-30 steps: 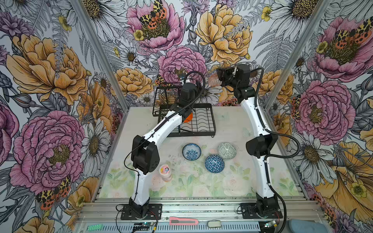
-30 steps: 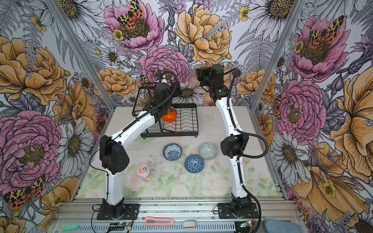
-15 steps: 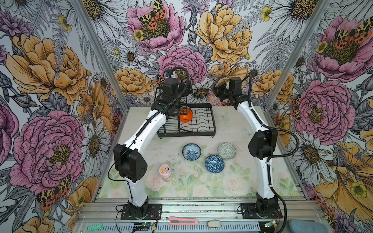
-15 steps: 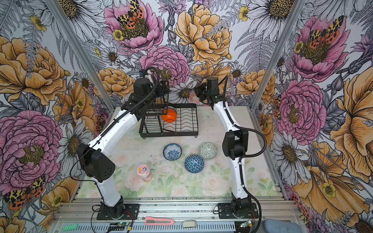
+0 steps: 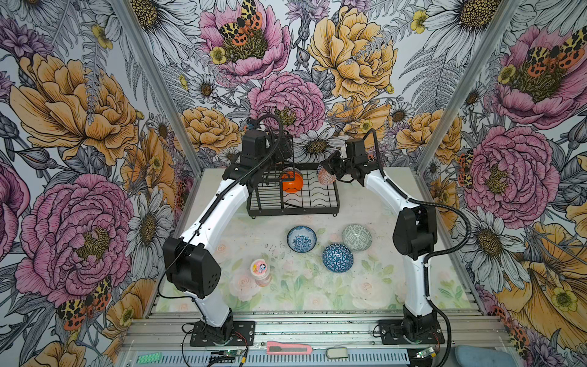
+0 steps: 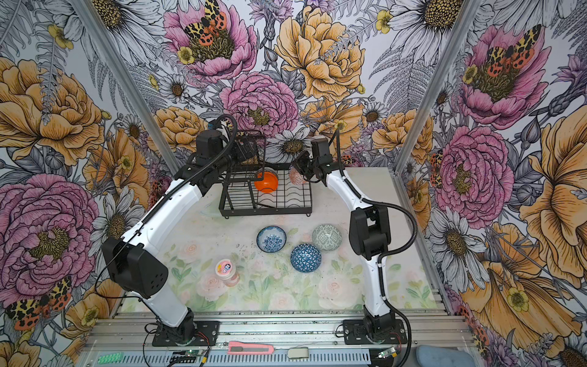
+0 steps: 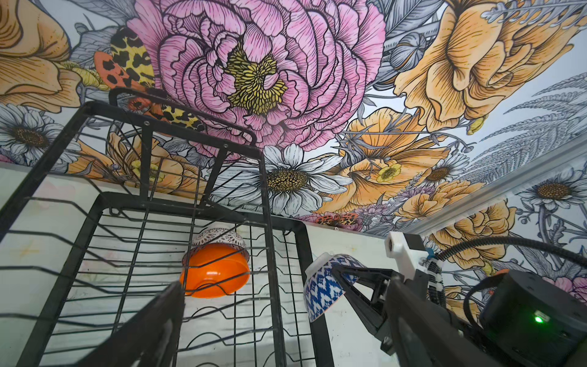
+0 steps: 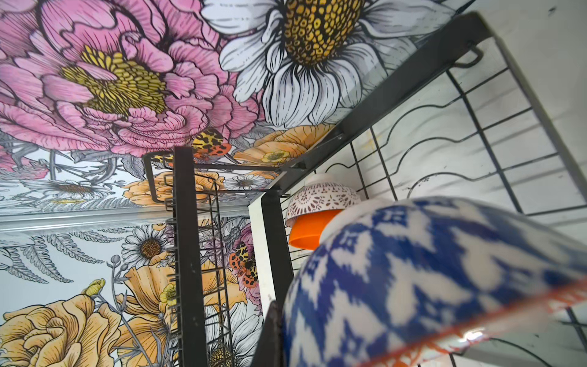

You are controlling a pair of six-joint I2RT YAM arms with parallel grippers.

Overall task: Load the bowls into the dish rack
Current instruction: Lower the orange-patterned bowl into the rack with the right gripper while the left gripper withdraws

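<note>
Right gripper (image 5: 330, 167) lowered; bowl (image 5: 324, 177) pinched inside, over dish rack (image 5: 295, 212).

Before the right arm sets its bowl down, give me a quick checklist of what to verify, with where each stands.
1. Grip: right gripper shut on the blue-and-white bowl at its rim: ok.
2. Other arm: left gripper open, empty, apart from that bowl: ok.
3. Held bowl fully inside the rim of the dish rack: cannot tell.
4. Bare wire slots between it and the orange bowl: ok.
5. All bowls loaded: not ok; floral bowl, grey-green bowl and dark blue bowl sit on the table.
</note>
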